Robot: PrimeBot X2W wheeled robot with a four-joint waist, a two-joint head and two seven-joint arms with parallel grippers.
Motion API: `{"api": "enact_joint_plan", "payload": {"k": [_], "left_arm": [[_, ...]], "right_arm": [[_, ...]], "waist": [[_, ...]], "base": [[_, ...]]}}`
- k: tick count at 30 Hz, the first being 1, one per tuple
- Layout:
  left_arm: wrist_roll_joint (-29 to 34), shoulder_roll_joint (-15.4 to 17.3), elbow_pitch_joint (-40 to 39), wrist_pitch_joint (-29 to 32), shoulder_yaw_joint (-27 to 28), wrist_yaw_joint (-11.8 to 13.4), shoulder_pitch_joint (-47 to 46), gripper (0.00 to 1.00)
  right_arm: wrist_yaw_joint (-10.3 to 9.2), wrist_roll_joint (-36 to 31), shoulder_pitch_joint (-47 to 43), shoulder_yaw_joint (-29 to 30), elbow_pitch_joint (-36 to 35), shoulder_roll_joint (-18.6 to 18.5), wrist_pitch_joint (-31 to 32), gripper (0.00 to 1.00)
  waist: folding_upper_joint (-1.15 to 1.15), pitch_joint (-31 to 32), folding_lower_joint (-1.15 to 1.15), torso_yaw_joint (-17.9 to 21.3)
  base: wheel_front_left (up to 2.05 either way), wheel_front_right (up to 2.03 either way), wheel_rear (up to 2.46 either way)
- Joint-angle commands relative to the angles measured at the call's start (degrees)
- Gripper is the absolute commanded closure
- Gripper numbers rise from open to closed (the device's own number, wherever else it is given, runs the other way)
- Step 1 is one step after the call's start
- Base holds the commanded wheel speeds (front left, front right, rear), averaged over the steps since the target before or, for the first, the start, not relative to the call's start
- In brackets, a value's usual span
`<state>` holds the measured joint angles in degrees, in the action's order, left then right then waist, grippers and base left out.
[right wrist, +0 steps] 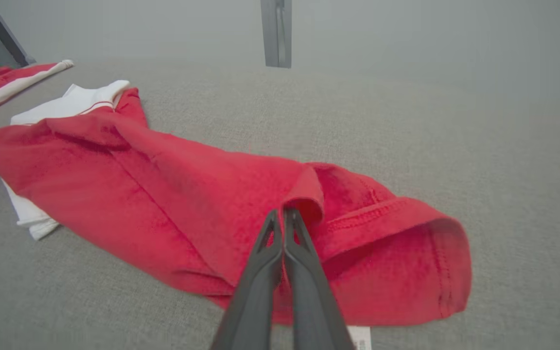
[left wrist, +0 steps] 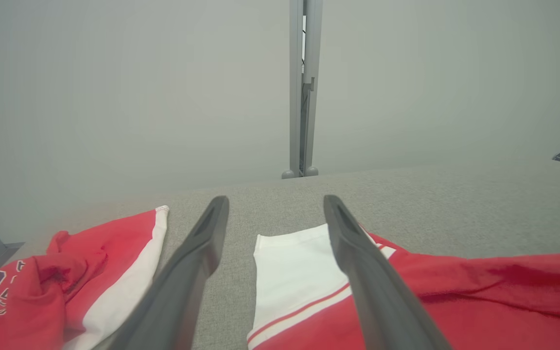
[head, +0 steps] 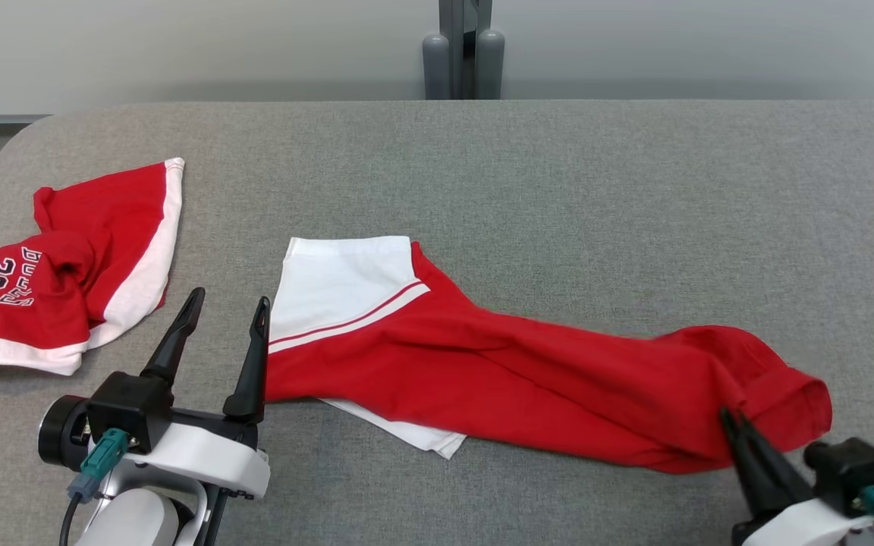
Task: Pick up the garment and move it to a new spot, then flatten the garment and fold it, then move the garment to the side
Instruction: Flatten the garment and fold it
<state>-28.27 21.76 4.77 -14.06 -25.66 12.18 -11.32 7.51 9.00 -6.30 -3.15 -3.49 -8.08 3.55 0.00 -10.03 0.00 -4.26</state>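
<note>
The garment (head: pixel 482 371), red with a white panel at its left end, lies stretched out and wrinkled across the grey table (head: pixel 558 189). My right gripper (head: pixel 727 415) is shut on a raised fold of red cloth at its right end; the right wrist view shows the tips (right wrist: pixel 284 211) pinched under that curled fold of the garment (right wrist: pixel 163 204). My left gripper (head: pixel 230 297) stands open just left of the white panel, nothing between its fingers. In the left wrist view the left gripper (left wrist: pixel 275 200) frames bare table and part of the white panel beyond its fingers, with the rest of the garment (left wrist: pixel 455 291) to the right.
A second red and white garment (head: pixel 65 280) with dark lettering lies crumpled at the table's left edge, left of my left gripper. A grey metal post (head: pixel 463 53) rises behind the table's far edge. Bare grey table surface stretches behind and right of the garment.
</note>
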Motion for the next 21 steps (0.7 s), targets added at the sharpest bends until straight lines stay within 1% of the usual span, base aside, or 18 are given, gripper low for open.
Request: {"api": "enact_joint_plan", "payload": {"k": [1, 4, 9, 10, 11, 13, 17, 18, 19, 21], "left_arm": [[-0.2, 0.4, 0.0, 0.2, 0.1, 0.0, 0.3, 0.00], [-0.3, 0.4, 0.0, 0.3, 0.0, 0.3, 0.5, 0.00], [-0.5, 0.5, -0.2, 0.6, -0.1, 0.4, 0.3, 0.00], [-0.5, 0.5, -0.2, 0.7, -0.2, 0.4, 0.3, 0.00], [-0.5, 0.5, -0.2, 0.7, -0.2, 0.4, 0.3, 0.00], [-0.7, 0.4, -0.1, 0.7, -0.3, 0.3, 0.1, 0.00], [-0.8, 0.3, -0.1, 0.8, -0.5, 0.5, 0.2, 0.00], [-0.8, 0.4, 0.0, 0.9, -0.5, 0.5, 0.3, 0.00], [-1.1, 0.5, 0.0, 0.9, -0.4, 0.6, 0.7, 0.00], [-1.2, 0.7, -0.1, 1.0, -0.3, 0.8, 1.1, 0.00]], "right_arm": [[-0.03, -0.1, -0.6, -0.8, 0.8, -0.5, 0.6, 1.00], [-0.03, 0.7, -2.0, -4.5, 3.3, -1.0, 1.4, 1.00], [-0.03, 1.6, -2.0, -10.9, 7.0, -2.4, 2.5, 1.00], [-0.03, 2.4, -2.0, -12.3, 7.9, -2.1, 2.8, 1.00], [-0.03, 2.4, -2.0, -12.3, 7.9, -2.1, 2.8, 1.00], [-0.03, 2.2, -1.5, -14.4, 9.3, -2.8, 3.0, 1.00], [-0.03, 4.0, -0.8, -17.3, 11.5, -2.8, 2.9, 1.00], [-0.03, 4.3, -0.6, -17.3, 11.9, -2.8, 2.7, 0.90], [-0.03, 5.3, -0.5, -16.9, 11.8, -2.6, 2.6, 0.00], [-0.03, 5.9, -0.4, -16.4, 10.5, -2.6, 2.6, 0.00]], "waist": [[0.00, 0.2, 0.00, 0.1], [0.00, 0.4, 0.00, 0.2], [0.00, 0.2, 0.00, 0.4], [0.00, 0.2, 0.00, 0.4], [0.00, 0.2, 0.00, 0.4], [0.00, 0.3, 0.00, 0.5], [0.00, 0.5, 0.00, 0.6], [0.00, 0.6, 0.00, 0.7], [0.00, 0.8, 0.00, 1.0], [0.00, 1.2, 0.00, 1.3]], "base": [[0.00, 0.00, 0.00], [0.00, 0.00, 0.00], [0.00, 0.00, 0.00], [0.00, 0.00, 0.00], [0.00, 0.00, 0.00], [0.00, 0.00, 0.00], [0.00, 0.00, 0.00], [0.00, 0.00, 0.00], [0.00, 0.00, 0.00], [0.00, 0.00, 0.00]]}}
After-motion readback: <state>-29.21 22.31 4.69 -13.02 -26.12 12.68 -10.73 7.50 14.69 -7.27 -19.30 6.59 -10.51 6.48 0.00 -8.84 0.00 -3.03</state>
